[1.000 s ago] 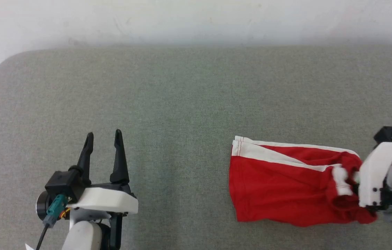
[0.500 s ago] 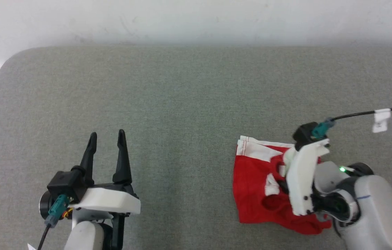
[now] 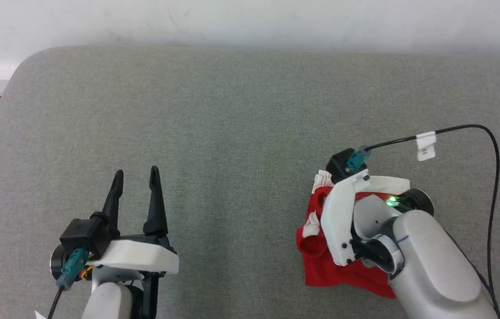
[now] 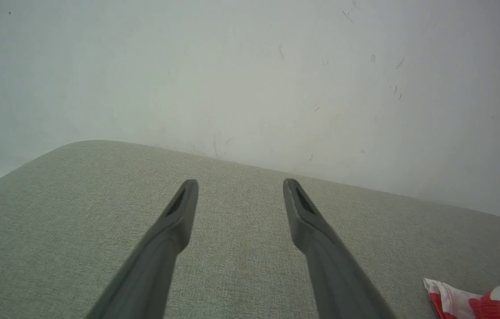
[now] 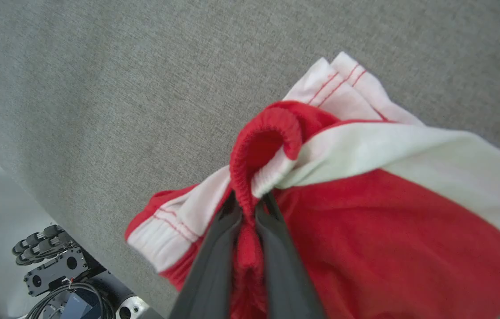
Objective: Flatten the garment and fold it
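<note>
The garment [image 3: 321,270] is a bright red bunch with white stripe and hem, lying at the right of the grey table, doubled over on itself. My right gripper [image 5: 250,206] is shut on its red elastic waistband, which loops up over the fingertips; the white stripe [image 5: 409,146] drapes to the right. In the head view the right wrist's white bracket [image 3: 338,217] sits on top of the cloth and hides the fingers. My left gripper [image 3: 136,177] stands open and empty at the lower left, far from the cloth. From the left wrist, the fingers [image 4: 174,221] are spread and a garment corner [image 4: 454,297] shows.
The grey cloth-covered table [image 3: 232,110] runs to a white wall at the back, with a rounded corner at the far left. A black cable with a white tag [image 3: 426,144] arcs over the right arm. Beyond the table edge, gear lies on the floor [image 5: 55,270].
My right gripper has carried the waistband leftward across the garment, so the spread-out cloth is now bunched and doubled. The head camera has shifted a little. The left arm has stayed put.
</note>
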Available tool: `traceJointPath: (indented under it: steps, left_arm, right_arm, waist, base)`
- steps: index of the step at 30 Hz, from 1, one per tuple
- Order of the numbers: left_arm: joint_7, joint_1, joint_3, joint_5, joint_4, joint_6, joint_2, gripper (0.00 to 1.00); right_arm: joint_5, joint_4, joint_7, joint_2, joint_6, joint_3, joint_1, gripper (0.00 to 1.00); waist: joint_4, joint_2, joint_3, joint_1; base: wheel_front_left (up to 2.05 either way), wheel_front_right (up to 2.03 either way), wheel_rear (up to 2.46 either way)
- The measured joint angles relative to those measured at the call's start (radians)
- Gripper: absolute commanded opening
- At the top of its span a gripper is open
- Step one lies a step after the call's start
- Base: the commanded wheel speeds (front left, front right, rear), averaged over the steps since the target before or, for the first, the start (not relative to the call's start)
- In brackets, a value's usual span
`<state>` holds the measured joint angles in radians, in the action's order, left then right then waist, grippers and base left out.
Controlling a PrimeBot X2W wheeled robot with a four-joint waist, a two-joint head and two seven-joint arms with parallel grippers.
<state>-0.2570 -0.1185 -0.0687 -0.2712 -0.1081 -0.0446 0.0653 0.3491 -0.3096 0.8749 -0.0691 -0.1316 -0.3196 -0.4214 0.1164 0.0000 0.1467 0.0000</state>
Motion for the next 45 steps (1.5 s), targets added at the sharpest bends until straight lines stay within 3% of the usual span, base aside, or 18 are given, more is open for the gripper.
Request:
traceJointPath:
  steps: [1, 7, 14, 21, 26, 33, 45]
  left_arm:
    - [0.0, 0.0, 0.001, 0.0, 0.0, 0.0, 0.0, 1.0]
    - [0.0, 0.0, 0.007, 0.0, -0.001, 0.0, -0.003, 1.0]
    - [0.0, 0.0, 0.013, 0.003, -0.005, 0.008, -0.005, 1.0]
    - [0.0, 0.009, 0.019, 0.019, 0.0, 0.009, -0.005, 1.0]
    - [0.0, 0.018, 0.02, 0.029, 0.011, 0.009, -0.005, 1.0]
    - [0.0, 0.018, 0.018, 0.036, 0.02, 0.008, -0.006, 1.0]
    - [0.0, 0.019, 0.018, 0.037, 0.019, 0.008, -0.006, 1.0]
  right_arm:
    - [-0.015, -0.011, -0.018, 0.0, 0.0, -0.016, -0.009, 1.0]
    - [-0.032, -0.024, -0.072, 0.004, 0.0, -0.107, -0.053, 1.0]
    - [-0.003, 0.099, -0.086, -0.04, 0.0, -0.159, -0.072, 1.0]
    - [-0.042, 0.269, -0.11, -0.108, 0.0, 0.038, 0.018, 1.0]
    - [-0.114, 0.303, -0.103, -0.123, 0.0, 0.142, 0.161, 1.0]
    - [-0.174, 0.252, -0.14, -0.07, 0.0, 0.168, 0.228, 1.0]
    - [-0.253, -0.008, -0.234, -0.027, 0.0, 0.162, 0.192, 1.0]
  waist:
    - [-0.001, 0.0, 0.0, 0.0]
    - [-0.015, 0.0, -0.004, 0.0]
    - [-0.049, 0.0, -0.022, -0.0001]
    - [-0.087, 0.0, -0.046, 0.0]
    - [-0.105, 0.0, -0.048, -0.0001]
    - [-0.1, 0.0, -0.026, 0.0]
    - [-0.075, 0.0, -0.013, 0.0]
  base:
    - [0.0, 0.0, 0.0]
    - [0.0, 0.0, 0.0]
    - [0.0, 0.0, 0.0]
    - [0.0, 0.0, 0.0]
    - [0.0, 0.0, 0.0]
    - [0.0, 0.0, 0.0]
    - [0.0, 0.0, 0.0]
